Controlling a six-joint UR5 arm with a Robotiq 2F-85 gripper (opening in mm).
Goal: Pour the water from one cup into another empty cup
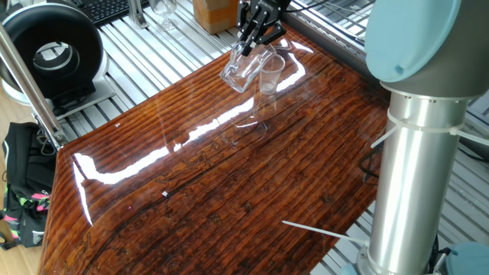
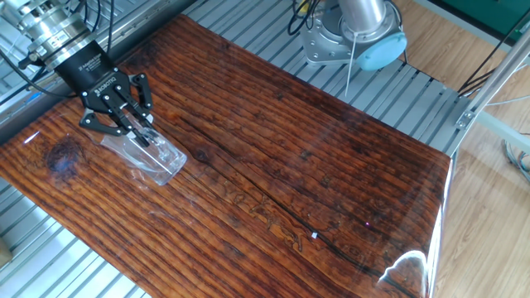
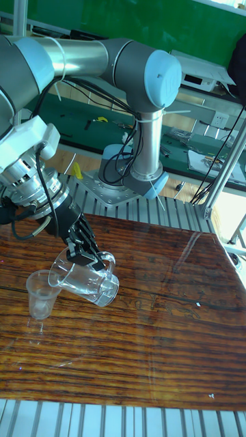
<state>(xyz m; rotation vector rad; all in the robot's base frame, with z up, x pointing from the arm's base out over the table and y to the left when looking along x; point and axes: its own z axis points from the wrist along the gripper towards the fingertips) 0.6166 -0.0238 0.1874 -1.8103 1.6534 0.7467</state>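
Note:
My gripper (image 3: pixel 82 258) is shut on the handle of the wide clear glass mug (image 3: pixel 90 278), which hangs tilted with its mouth down toward the small clear tapered cup (image 3: pixel 41 293). The small cup stands upright on the wooden tabletop, just under the mug's lip. In one fixed view the gripper (image 1: pixel 246 47) holds the mug (image 1: pixel 243 69) beside the small cup (image 1: pixel 270 74) at the table's far edge. From the other side the gripper (image 2: pixel 139 132) and tilted mug (image 2: pixel 156 155) hide the small cup. The water is too faint to make out.
The arm's grey column (image 1: pixel 416 153) rises at the table's right side. Beyond the far edge are a cardboard box (image 1: pixel 214 11), a spare glass (image 1: pixel 162 11) and a black round device (image 1: pixel 53 50). A black bag (image 1: pixel 23 191) lies on the floor to the left.

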